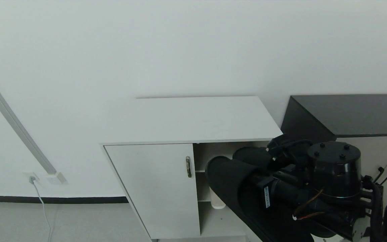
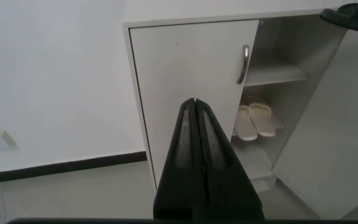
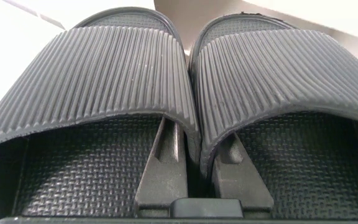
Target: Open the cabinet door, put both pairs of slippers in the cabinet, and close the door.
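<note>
White wall on the far left carries one socket (image 1: pixel 31 177) with one plug in it, a pale cable (image 1: pixel 44 208) hanging from it to the floor, and one blank plate (image 1: pixel 56 178) just beside it at the foot of a slanted conduit (image 1: pixel 12 121).

Next comes the one white cabinet (image 1: pixel 193 117), standing against the wall. It has two doors. The left door (image 1: pixel 153 188) is shut and bears one upright metal handle (image 1: pixel 188 166) at its inner edge. The left claw (image 2: pixel 195 101) points at this shut door, apart from it; its two fingers are pressed flat together with nothing between them.

To the right of the handle the cabinet stands open, its right door (image 2: pixel 334 143) swung out. Inside are three shelves, counted in the left wrist view. One pair of white slippers (image 2: pixel 255 119), two of them, lies side by side on the middle shelf, heels outward.

In front of the open side hangs one pair of black slippers (image 1: pixel 227 174), outside the cabinet. The right claw (image 3: pixel 196 134) is clamped on this pair: one finger (image 3: pixel 163 165) lies inside each slipper, and the two inner walls are pinched together between them.

Farthest right, one dark-topped unit (image 1: pixel 348 114) stands near the cabinet, against the same wall
</note>
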Available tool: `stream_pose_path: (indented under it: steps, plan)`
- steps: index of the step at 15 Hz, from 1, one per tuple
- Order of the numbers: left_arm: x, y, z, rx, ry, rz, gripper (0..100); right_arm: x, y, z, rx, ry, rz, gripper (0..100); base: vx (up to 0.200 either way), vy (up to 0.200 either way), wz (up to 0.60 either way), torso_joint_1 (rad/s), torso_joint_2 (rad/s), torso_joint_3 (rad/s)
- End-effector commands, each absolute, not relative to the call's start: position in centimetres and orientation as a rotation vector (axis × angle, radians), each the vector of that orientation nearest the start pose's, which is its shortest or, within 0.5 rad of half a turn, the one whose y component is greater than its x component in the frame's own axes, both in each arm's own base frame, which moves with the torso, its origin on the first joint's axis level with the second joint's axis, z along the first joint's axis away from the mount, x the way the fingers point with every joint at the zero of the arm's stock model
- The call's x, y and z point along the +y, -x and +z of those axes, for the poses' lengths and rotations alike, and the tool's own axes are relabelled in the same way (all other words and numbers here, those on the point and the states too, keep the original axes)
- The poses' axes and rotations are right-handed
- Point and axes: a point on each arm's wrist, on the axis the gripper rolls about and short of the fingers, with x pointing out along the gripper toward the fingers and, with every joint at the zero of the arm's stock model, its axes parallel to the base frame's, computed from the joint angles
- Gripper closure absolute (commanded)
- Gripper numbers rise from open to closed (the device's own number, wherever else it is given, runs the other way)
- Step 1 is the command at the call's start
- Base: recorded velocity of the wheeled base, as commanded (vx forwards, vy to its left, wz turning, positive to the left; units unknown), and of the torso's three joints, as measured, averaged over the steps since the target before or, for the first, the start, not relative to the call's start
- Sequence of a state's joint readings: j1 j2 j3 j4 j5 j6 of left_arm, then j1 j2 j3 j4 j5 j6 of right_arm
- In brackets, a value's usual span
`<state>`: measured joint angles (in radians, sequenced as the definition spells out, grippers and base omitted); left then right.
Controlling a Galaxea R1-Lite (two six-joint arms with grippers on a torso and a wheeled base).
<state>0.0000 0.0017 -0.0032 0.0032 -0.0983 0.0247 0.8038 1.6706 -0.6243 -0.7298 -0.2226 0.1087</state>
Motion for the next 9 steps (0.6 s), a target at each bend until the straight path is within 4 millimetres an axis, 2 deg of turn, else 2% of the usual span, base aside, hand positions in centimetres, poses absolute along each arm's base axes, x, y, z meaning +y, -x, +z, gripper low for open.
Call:
stream_pose_path:
  steps: [1, 9]
  plan:
    - [-0.22, 2.30, 7.62, -0.001, -0.025, -0.098, 100, 19.79, -19.76, 15.34, 0.310, 0.052, 0.560, 100, 0.000, 0.000, 0.00, -0.232, 0.55, 0.315]
    - [-0.22, 2.30, 7.61, 0.000, -0.024, -0.098, 100, 19.77, -19.62, 15.15, 0.316, 0.058, 0.563, 100, 0.000, 0.000, 0.00, -0.210, 0.53, 0.319]
